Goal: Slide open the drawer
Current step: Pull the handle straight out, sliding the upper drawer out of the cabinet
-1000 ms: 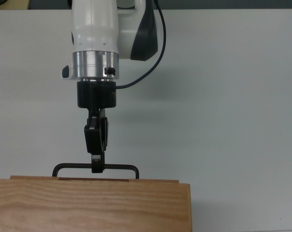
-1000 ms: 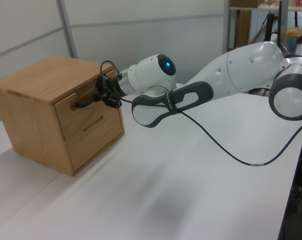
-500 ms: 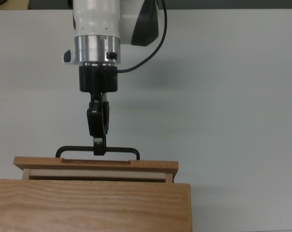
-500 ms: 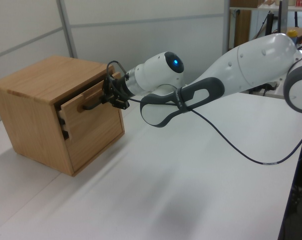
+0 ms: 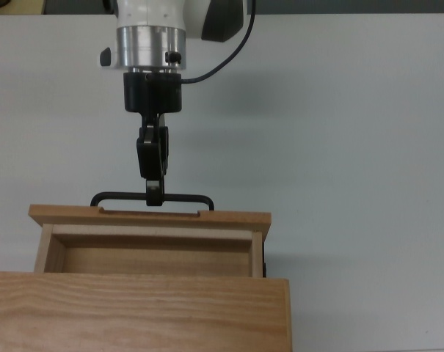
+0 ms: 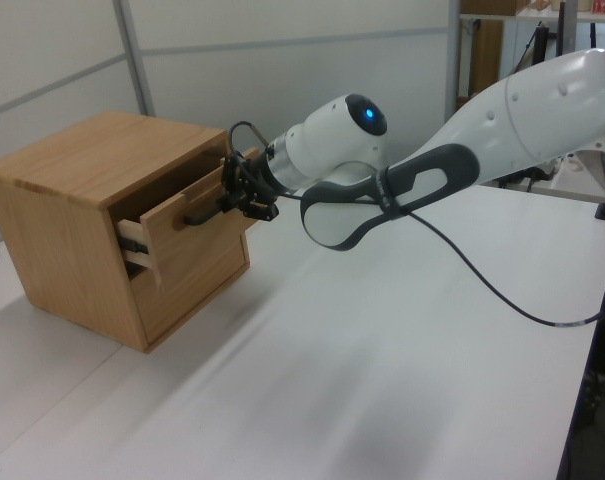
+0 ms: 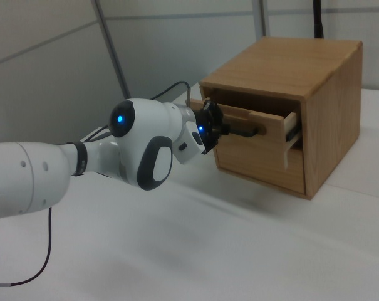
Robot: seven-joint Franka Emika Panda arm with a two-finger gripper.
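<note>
One white bench (image 5: 368, 147) is carrying everything here, and on it, at the near edge in the top view, a wooden cabinet (image 5: 141, 312) is standing with its front turned toward the arm. The Franka arm (image 6: 502, 120) is reaching in across the bench from the far edge in the top view, its wrist stretching toward the cabinet's front.

The drawer (image 5: 150, 242) is the upper one of the cabinet, and it is standing partly out of the carcass: in the top view its pale floor and side walls are showing between the front panel and the cabinet's top slab, and the left view is showing its side rail exposed. The drawer below it is sitting shut.

The hand (image 5: 155, 196) is pinching the black bar handle (image 5: 152, 200) near its middle, fingers pressed together on the thin bar.

By the look of it, the pulling step is in hand and roughly part way through, since a good share of the drawer's depth seems to be hiding under the slab. The next move is probably calling for a straight draw away from the cabinet, along the rails, with the grip kept firm and level so the bar is not slipping and the drawer is not skewing or dragging the cabinet across the bench.
</note>
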